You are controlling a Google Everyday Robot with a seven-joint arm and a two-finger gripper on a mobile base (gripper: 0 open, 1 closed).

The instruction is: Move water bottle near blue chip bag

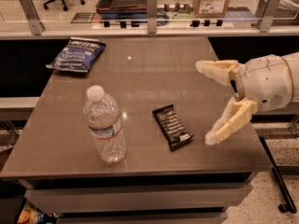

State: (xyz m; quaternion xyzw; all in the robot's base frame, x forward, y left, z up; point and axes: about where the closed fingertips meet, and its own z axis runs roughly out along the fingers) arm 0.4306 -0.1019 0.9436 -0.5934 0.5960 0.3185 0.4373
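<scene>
The water bottle (104,125), clear ribbed plastic with a white cap and a red-banded label, stands upright near the front left of the brown table (154,73). The blue chip bag (76,55) lies flat at the table's far left corner, well apart from the bottle. My gripper (204,102) comes in from the right, above the table's right side, with its two cream fingers (231,122) spread wide and nothing between them. It is well to the right of the bottle.
A black snack bar wrapper (172,126) lies between the bottle and the gripper. A glass-railed ledge (149,29) runs behind the table, with a cardboard box (212,0) beyond it. The floor drops away at the table's right edge.
</scene>
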